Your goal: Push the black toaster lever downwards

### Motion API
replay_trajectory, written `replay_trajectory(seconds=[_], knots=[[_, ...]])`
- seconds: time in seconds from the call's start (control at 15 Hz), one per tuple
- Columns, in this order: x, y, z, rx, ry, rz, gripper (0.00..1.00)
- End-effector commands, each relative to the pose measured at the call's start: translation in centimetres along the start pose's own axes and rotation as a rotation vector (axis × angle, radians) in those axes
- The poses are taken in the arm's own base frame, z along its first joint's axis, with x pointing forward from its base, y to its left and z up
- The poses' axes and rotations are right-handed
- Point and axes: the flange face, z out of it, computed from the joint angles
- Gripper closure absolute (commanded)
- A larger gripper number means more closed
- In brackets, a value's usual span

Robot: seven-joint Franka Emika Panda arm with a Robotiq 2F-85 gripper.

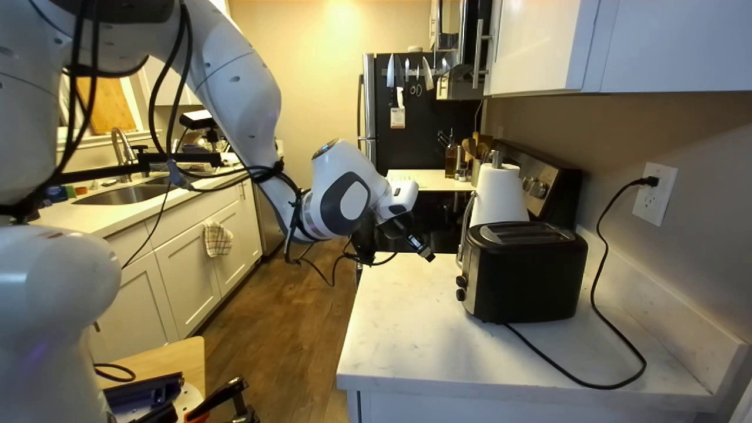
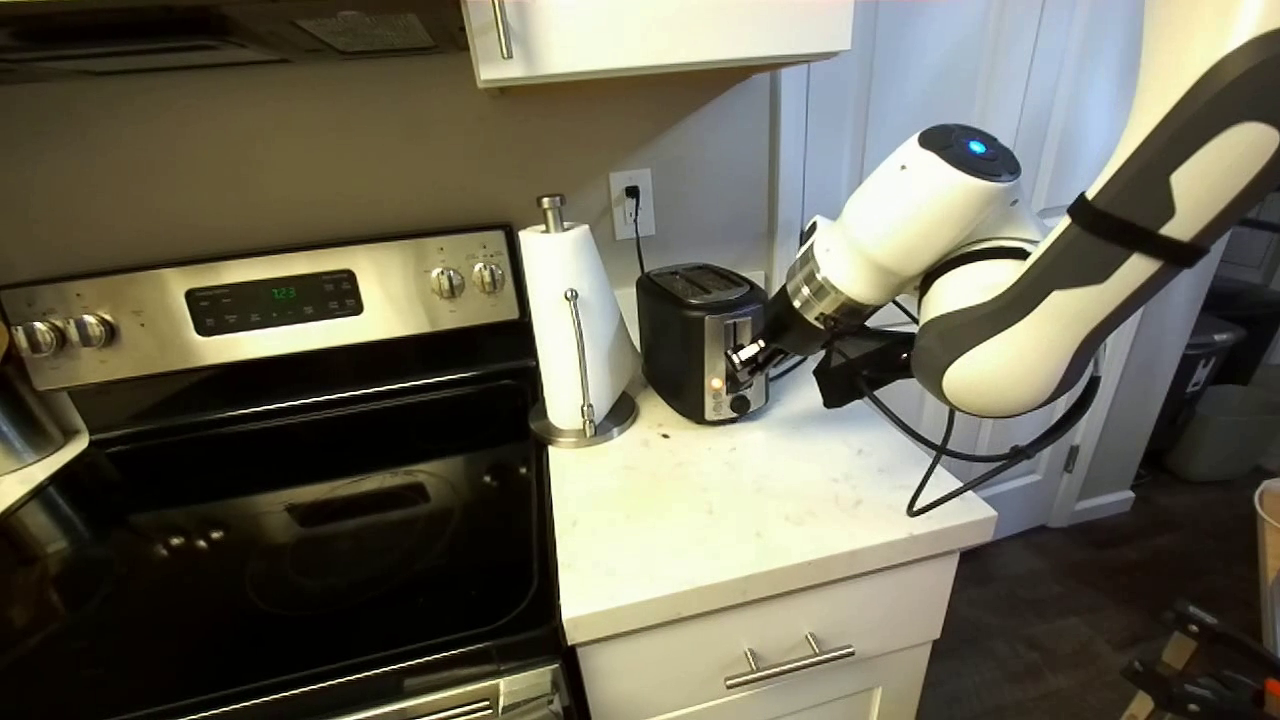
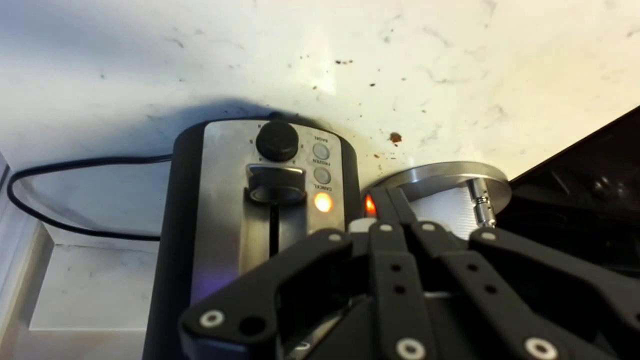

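Wrist view: black lever (image 3: 276, 186) juts outward, long axis across its slot (image 3: 273, 229), hand (image 3: 393, 206) closed and empty.

The fingers (image 2: 750, 353) stand before the toaster (image 2: 684, 340), contact hard to judge.

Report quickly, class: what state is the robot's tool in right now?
Tool: closed, holding nothing, not even the black toaster lever.
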Motion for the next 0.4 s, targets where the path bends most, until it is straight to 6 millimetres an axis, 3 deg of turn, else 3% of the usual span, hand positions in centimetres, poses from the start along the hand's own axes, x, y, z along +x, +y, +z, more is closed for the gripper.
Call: replay_trajectory(seconds=[0.0, 0.33], knots=[[-0.05, 0.72, -1.55, 0.013, -0.066, 0.013, 1.00], [-0.01, 1.10, -1.98, 0.004, -0.103, 0.032, 1.00]])
